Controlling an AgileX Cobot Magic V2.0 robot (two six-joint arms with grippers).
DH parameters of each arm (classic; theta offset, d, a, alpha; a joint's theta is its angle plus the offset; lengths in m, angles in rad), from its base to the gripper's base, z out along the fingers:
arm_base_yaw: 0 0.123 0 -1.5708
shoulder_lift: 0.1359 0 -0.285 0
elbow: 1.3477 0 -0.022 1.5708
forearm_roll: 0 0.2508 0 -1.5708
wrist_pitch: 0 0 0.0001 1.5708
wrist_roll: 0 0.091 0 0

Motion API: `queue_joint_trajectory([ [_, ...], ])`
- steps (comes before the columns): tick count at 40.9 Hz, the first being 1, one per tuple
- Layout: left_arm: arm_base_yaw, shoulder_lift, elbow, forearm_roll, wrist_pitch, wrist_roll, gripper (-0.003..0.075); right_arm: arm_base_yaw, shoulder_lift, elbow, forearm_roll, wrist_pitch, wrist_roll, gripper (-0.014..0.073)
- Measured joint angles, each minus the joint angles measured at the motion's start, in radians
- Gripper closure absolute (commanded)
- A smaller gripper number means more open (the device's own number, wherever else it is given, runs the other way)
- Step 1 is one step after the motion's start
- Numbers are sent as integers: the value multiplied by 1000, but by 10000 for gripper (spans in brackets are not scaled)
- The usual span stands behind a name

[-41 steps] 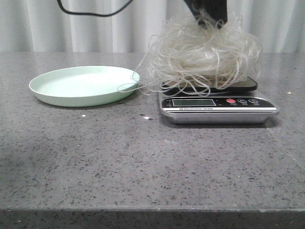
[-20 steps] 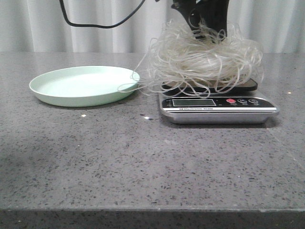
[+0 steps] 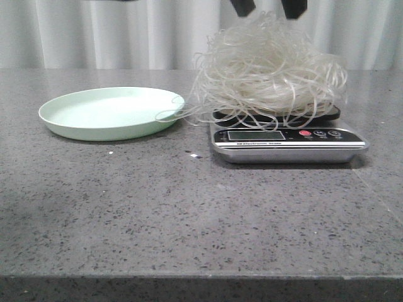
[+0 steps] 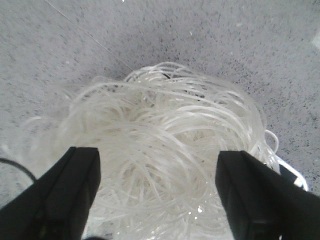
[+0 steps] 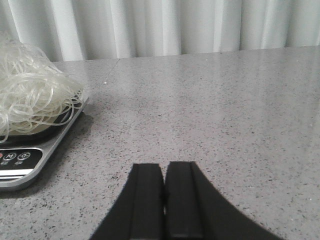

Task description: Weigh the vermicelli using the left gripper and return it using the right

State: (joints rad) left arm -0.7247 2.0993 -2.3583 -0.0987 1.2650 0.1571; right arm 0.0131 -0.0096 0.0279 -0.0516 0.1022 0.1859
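- One tangle of vermicelli sat heaped on the platform of the single scale, which stood on the grey speckled table to the right of centre.
- The heap spilled past the platform on both sides; stray loops on its left reached down to the near rim of the one pale green plate.
- The left gripper hung directly above the heap with its two fingers spread wide, nothing between them but the strands below; in the front view only its fingertips showed at the top edge.
- The right gripper hovered over bare table well to the right of the scale, its two fingers pressed together and empty.
- Open tabletop ran from the plate and scale forward to the table's front edge, with only a few small white flecks on it.
- Behind the table hung a pale pleated curtain.
- The scale's display was too small to read.
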Motion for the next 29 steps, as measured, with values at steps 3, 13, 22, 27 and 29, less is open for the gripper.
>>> queue_joint_trajectory([
  [3, 0, -26, 0, 4, 0, 0, 174, 0, 0, 0, 0, 0, 0, 444],
  [13, 49, -115, 4, 10, 2, -14, 175, 0, 0, 0, 0, 0, 0, 444],
  [22, 165, -235, 120, 26, 2, -23, 178, 0, 0, 0, 0, 0, 0, 444],
  [27, 236, -326, 234, 39, 2, -23, 211, 0, 0, 0, 0, 0, 0, 444],
  [29, 261, -368, 280, 40, -3, -23, 232, 0, 0, 0, 0, 0, 0, 444],
])
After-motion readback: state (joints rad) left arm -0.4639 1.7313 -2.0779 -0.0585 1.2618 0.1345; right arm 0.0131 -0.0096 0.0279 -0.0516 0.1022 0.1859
